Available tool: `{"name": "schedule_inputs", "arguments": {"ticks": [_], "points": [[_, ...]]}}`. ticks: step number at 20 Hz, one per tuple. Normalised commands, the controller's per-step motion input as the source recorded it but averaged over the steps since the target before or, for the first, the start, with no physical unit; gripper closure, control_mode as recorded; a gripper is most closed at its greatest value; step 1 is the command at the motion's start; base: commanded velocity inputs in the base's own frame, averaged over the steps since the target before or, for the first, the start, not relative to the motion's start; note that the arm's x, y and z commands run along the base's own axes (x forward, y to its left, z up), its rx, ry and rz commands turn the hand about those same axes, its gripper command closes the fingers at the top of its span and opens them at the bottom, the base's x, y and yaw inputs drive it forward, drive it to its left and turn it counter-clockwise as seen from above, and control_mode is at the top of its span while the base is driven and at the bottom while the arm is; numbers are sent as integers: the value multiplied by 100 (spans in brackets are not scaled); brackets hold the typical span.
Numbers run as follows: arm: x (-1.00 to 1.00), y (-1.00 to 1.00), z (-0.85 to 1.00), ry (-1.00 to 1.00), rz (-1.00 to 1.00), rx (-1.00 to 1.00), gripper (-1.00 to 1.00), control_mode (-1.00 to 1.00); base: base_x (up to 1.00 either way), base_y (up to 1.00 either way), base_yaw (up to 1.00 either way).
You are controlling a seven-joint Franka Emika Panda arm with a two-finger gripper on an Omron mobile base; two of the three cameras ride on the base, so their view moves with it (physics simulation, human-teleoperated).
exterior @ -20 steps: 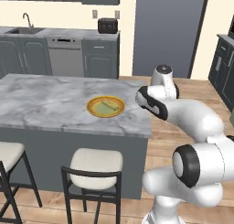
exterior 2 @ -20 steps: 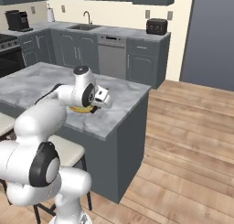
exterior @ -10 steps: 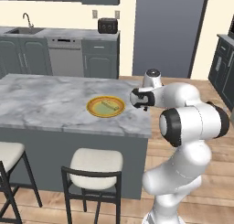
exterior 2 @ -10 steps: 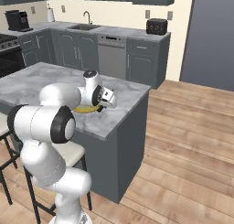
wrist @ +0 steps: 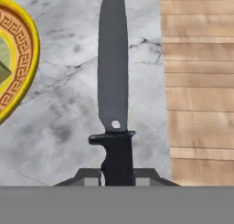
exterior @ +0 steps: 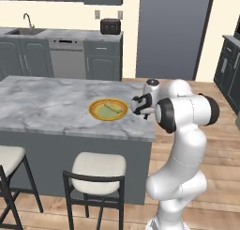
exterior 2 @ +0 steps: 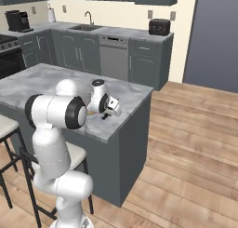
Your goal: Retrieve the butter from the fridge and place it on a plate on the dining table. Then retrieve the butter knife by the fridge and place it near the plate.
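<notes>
Since the earlier frame the arm has folded in closer to its own body, and the hand has come down to the near corner of the dining table; nothing on the marble has shifted.

Left base view: plate (exterior: 108,109) sits flat on the dining table (exterior: 47,102), near the edge that faces the stools. A pale stick, likely the butter (exterior: 112,107), lies across the plate's centre, so that half of the task looks finished. The gripper (exterior: 138,105) hangs just beside the plate, on the side toward the wooden floor, low over the surface. The knife cannot be made out here.

Right base view: gripper (exterior 2: 109,111) is tipped down over the table corner, with the plate mostly hidden behind the arm. Something dark shows at the fingers, too small to name.

Hand view: butter knife (wrist: 114,90) is clamped by its handle between the fingers (wrist: 146,176), which are closed tight on it. The blade points away from the hand, over bare marble, between the plate rim (wrist: 18,67) and the table edge. Judgement: holding it by the handle keeps the blade free to be laid flat beside the plate. Whether it already touches the surface, I cannot tell.
</notes>
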Motion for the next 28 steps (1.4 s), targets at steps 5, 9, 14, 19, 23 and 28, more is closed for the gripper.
{"name": "schedule_inputs", "arguments": {"ticks": [5,9,14,19,23,28], "points": [[58,0,-15,0,-2,0,100,-100,0,0,0],[51,0,-45,1,0,3,100,-100,0,0,0],[54,0,-51,6,0,5,100,-100,0,0,0],[41,0,-24,0,0,1,100,-100,0,0,0],[32,8,-9,0,0,0,100,-100,0,0,0],[32,12,-19,0,0,1,100,-100,0,0,0]]}}
